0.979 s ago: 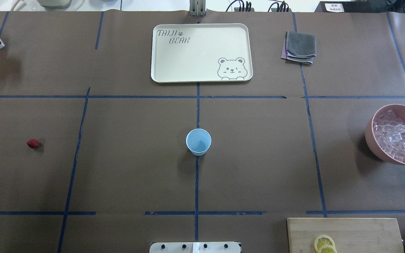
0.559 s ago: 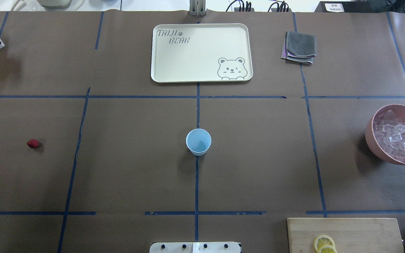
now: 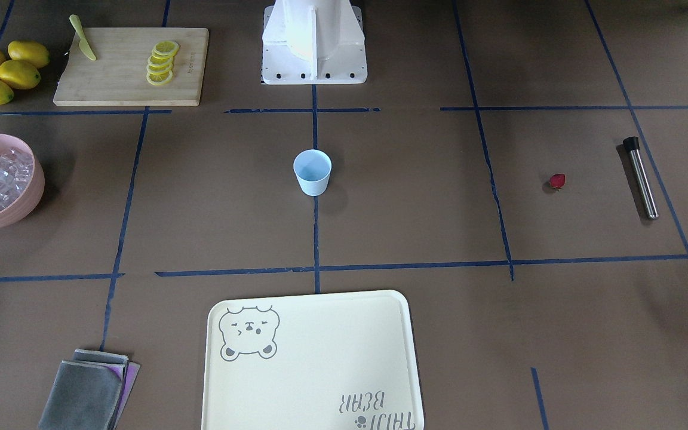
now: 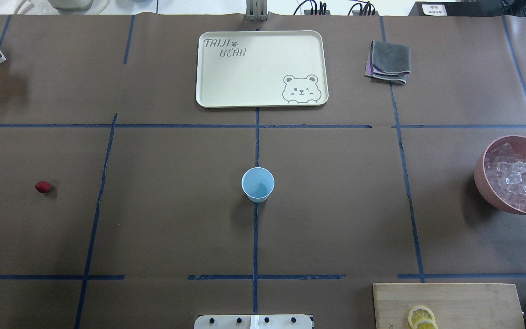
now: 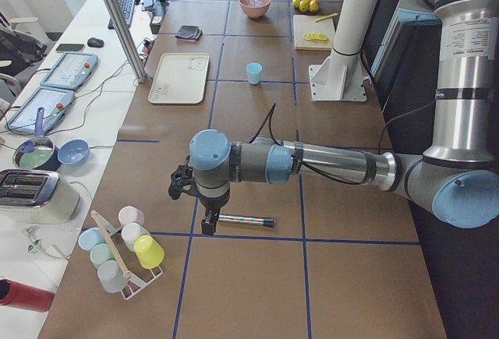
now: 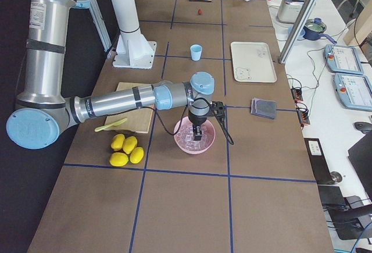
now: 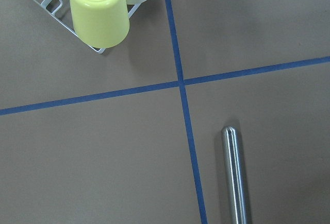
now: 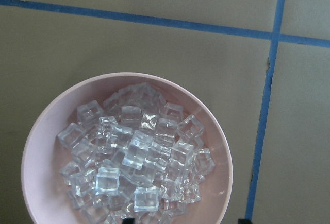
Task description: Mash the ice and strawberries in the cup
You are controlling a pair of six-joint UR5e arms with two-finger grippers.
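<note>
1. At the far left, the left claw hangs over a metal rod, with a racked yellow cup near it. We cannot tell whether its fingers are apart or together.
2. The strawberry lies on the bare table, near the rod and well apart from the blue cup.
3. The blue cup stands upright at the centre. We see nothing in it, and there is open room on every side.
4. At the far right, the ice is heaped in a pink bowl. The right claw hangs above the heap, and its fingers are apart, though we cannot tell whether they are moving.
5. We judge this to be the first step, fetching.
6. The next move calls for a descent inside the bowl's rim and a firm pinch on one small cube.
7. We then lift clear of the rim and make an unobstructed crossing to the blue cup.
</note>
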